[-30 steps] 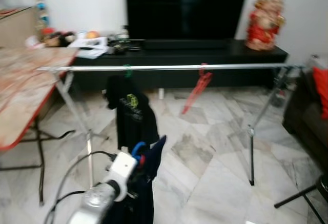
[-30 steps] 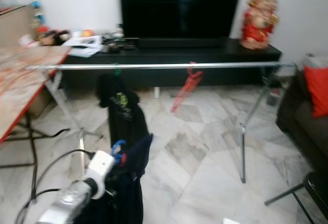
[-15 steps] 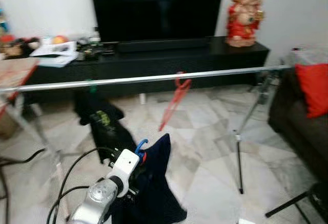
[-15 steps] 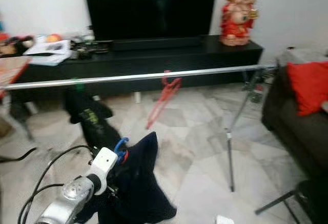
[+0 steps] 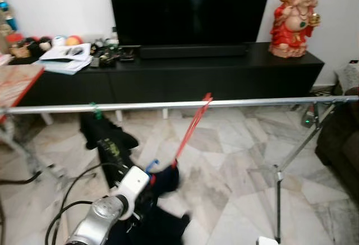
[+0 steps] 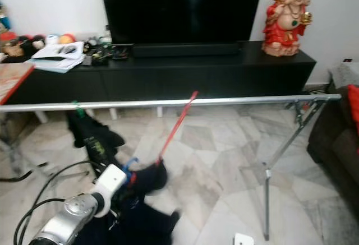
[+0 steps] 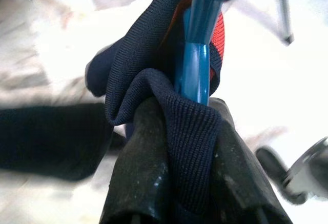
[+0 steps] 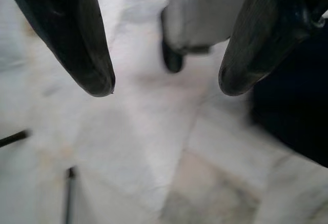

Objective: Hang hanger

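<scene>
A rail [image 5: 241, 102] is stretched across the room from left to right, carried on a stand [image 5: 279, 172] at the right. Behind it a low cabinet [image 5: 224, 71] is set against the wall, with a screen [image 5: 190, 9] on it at the middle, a figurine [image 5: 293, 16] at the right end and papers [image 5: 64, 59] at the left end. From the rail a garment [image 5: 106, 141] is hung at the left and a bare hanger [image 5: 192, 127] near the middle. Below and before the rail, at the left, a second garment [image 5: 160, 217] on a hanger [image 7: 197, 60] is carried by the left gripper [image 7: 177, 147]; its lower part seems to be near the floor [image 5: 235, 161]. The right gripper [image 8: 164, 88] is pointed down at the floor.

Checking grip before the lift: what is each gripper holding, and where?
Left gripper: blue plastic hanger with dark navy knit garment, pinched below the hook. Right gripper: nothing.
</scene>
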Available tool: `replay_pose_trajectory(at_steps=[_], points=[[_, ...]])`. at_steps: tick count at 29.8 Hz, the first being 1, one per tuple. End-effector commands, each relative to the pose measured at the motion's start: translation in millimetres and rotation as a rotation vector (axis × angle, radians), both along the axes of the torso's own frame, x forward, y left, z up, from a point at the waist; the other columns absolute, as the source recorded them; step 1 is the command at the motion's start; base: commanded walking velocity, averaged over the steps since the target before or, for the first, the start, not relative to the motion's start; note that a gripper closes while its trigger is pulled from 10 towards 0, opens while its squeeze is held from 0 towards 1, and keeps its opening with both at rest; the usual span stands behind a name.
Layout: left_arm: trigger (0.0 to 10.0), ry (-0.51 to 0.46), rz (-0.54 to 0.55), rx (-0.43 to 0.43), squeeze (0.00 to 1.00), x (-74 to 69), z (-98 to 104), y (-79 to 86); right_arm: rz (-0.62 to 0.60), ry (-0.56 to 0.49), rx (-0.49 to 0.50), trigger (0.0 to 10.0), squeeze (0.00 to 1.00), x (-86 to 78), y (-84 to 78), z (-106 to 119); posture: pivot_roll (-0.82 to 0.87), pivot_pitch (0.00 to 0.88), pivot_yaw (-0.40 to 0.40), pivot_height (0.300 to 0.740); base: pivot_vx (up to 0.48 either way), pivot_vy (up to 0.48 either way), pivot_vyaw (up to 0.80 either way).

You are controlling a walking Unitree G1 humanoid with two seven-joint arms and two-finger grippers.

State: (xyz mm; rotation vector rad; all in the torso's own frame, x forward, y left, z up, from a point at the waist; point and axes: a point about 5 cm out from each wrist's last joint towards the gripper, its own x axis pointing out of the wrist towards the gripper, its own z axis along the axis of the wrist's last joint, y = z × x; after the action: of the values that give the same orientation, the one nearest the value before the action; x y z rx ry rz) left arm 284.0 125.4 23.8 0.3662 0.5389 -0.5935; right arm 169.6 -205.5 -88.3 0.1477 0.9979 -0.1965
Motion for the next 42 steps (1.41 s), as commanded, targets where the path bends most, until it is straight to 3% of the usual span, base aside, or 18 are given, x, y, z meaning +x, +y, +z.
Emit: replay_pose_trajectory(at_steps=[1,5,10,14,17,25,31,35,42], points=[[10.0,-0.025,0.062,0.056,0.00,6.9,4,18.7,0.010,-0.010,0.020,10.0,0.00,5.0,8.5,1,0.05,0.032,-0.016,0.740,0.000,0.000,0.00],[10.0,-0.078,0.143,0.071,0.00,18.8,13,21.8,0.005,-0.019,0.023,10.0,0.00,7.1,8.1,2,0.05,0.032,-0.019,0.740,0.000,0.000,0.00],[10.0,-0.101,0.141,0.032,0.00,25.5,21,16.8,0.005,-0.022,0.021,10.0,0.00,8.4,8.1,2,0.05,0.031,-0.020,0.740,0.000,0.000,0.00],[10.0,-0.103,0.034,-0.057,0.00,30.3,30,-0.6,0.000,-0.030,0.019,10.0,0.00,11.0,8.1,4,0.05,0.030,-0.020,0.740,0.000,0.000,0.00],[10.0,-0.113,-0.014,-0.064,0.00,36.5,35,-7.3,0.001,-0.032,0.022,10.0,0.00,11.7,9.3,4,0.05,0.027,-0.022,0.740,0.000,0.000,0.00],[10.0,-0.221,0.112,-0.131,0.00,62.3,58,-15.3,0.000,-0.034,0.022,10.0,0.00,12.3,9.1,4,0.04,0.022,-0.023,0.740,0.000,0.000,0.00],[10.0,-0.241,0.132,-0.171,0.00,58.9,56,-13.9,-0.012,-0.041,0.017,10.0,0.00,12.7,5.9,5,0.04,0.022,-0.023,0.740,0.000,0.000,0.00],[10.0,-0.236,0.125,-0.165,0.00,47.9,45,-9.5,-0.014,-0.035,0.012,10.0,0.00,10.4,5.1,4,0.05,0.030,-0.029,0.740,0.000,0.000,0.00],[10.0,-0.241,0.097,-0.167,0.00,48.4,44,-14.7,-0.018,-0.038,0.010,10.0,0.00,10.7,5.5,4,0.04,0.025,-0.025,0.740,0.280,0.000,0.00]])
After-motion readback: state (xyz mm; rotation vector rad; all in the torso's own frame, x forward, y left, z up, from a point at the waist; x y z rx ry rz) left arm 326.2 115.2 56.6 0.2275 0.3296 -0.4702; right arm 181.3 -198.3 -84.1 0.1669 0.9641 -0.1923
